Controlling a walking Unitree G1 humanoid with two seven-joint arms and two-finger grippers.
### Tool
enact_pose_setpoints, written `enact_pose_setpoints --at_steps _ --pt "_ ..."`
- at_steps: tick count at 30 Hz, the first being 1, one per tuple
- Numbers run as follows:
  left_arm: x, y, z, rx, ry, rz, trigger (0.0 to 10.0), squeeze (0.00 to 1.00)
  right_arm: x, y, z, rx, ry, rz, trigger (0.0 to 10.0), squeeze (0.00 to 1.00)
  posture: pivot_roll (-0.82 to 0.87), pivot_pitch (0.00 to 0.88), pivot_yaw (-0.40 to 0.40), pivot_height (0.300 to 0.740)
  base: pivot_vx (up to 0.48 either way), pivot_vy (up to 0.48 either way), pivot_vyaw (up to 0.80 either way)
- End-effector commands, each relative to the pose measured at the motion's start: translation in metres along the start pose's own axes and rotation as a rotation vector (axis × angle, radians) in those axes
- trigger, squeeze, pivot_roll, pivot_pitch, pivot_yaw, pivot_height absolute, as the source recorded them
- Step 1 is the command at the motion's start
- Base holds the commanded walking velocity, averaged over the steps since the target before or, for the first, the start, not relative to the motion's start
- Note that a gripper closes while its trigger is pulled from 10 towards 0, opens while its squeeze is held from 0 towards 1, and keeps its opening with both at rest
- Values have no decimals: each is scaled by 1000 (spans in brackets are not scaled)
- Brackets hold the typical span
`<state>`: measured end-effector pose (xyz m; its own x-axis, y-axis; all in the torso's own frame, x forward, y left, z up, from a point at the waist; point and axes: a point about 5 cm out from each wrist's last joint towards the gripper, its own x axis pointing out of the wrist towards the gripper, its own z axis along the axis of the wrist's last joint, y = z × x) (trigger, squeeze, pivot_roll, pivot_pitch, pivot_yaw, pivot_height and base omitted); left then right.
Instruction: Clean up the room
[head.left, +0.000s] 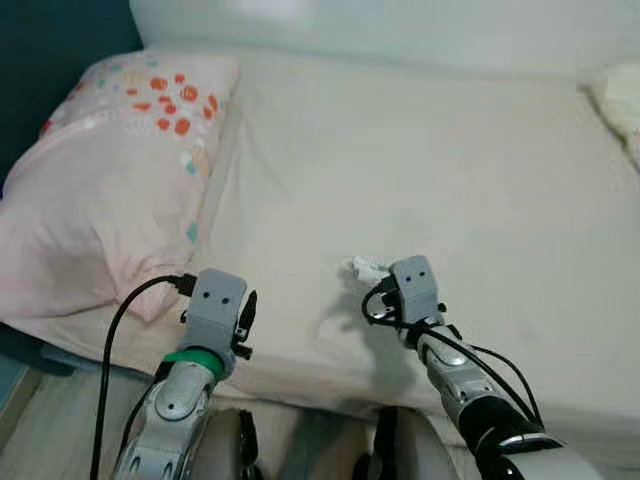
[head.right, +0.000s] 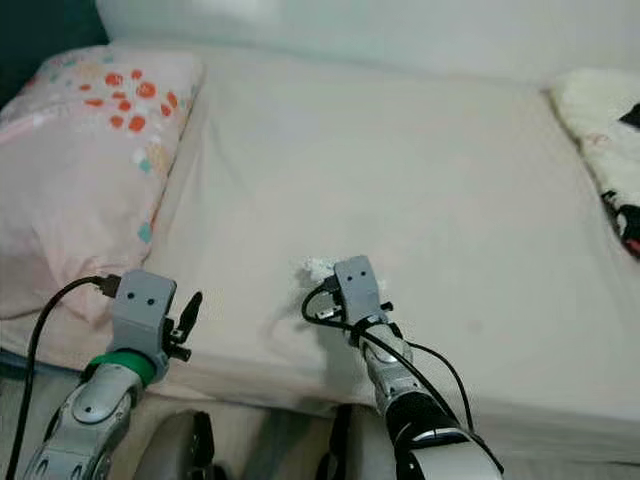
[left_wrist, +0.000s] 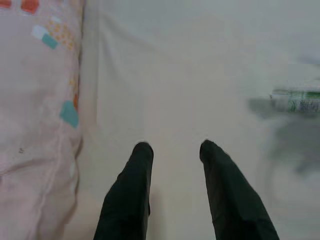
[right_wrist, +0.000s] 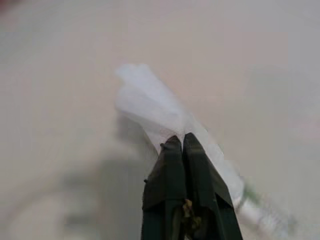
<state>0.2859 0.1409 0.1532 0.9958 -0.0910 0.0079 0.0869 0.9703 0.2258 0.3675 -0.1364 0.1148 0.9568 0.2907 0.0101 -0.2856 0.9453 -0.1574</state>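
Right hand (right_wrist: 183, 142) pinching a crumpled white wrapper (right_wrist: 160, 107), fingers pressed together on it, hanging just above the bed (head.left: 420, 150) close to its near edge, about midway along. Wrapper (head.left: 366, 267) poking out past the hand on the side toward the far edge of the bed, a bit of green print showing on a separate packet lying on the bed. Casting a soft shadow on the pale sheet beneath.

Left hand (left_wrist: 175, 150) hovering with its two black fingers (left_wrist: 131, 190) parted to a moderate gap and gripping nothing, also over the near edge of the bed, toward the left end. Sitting just beside a pink pillow (head.left: 110, 190), which is lying at the left end of the bed and showing red-orange dots and small teal and yellow patches. Catching, from the left wrist camera, the green-printed packet, well apart from the left fingers.

Resting at the right end of the bed, a white fluffy thing (head.right: 600, 130), with something dark and red at its outer side, too cropped to tell what. Running from the left wrist camera housing, a black cable (head.left: 115, 330) looping down along the arm; wrapping that wrist, a green band (head.left: 195, 360).
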Motion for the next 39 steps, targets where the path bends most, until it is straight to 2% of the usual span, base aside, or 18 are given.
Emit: enact_pose_setpoints --at_steps 1,2,3,4,6,13,17,36,39 --pt "2 -2 -3 -6 -1 0 10000 0 -4 3 1 26 -56 8 0 0 0 84 2 614 0 0 0" --pt "9 -4 1 -13 -33 -2 10000 0 -9 6 25 60 -231 -4 10000 0 -34 33 3 614 0 0 0" --pt "9 -4 1 -13 -33 -2 10000 0 -9 6 25 60 -231 -4 10000 0 -34 33 3 614 0 0 0" --pt "12 -5 3 -9 -49 -10 10000 0 -13 7 33 92 -283 -32 10000 0 -43 21 5 614 0 0 0" --pt "18 -7 5 -3 -69 -21 10000 0 -19 7 37 125 -318 -64 10000 0 -62 0 11 614 0 0 0" --pt "31 -11 17 -14 -124 -28 10000 0 -30 -2 30 89 -325 -153 10000 0 -82 0 15 623 0 0 0" --pt "39 -13 19 -66 -131 -31 10000 0 -36 -3 28 94 -315 -174 10000 0 -93 0 22 643 0 0 0" --pt "41 -19 6 -107 -97 -30 10000 0 -46 -1 20 83 -253 -191 10000 0 -98 0 28 736 0 0 0" --pt "41 -19 4 -108 -88 -33 10000 0 -47 -1 20 79 -246 -208 10000 0 -98 0 35 740 0 0 0"
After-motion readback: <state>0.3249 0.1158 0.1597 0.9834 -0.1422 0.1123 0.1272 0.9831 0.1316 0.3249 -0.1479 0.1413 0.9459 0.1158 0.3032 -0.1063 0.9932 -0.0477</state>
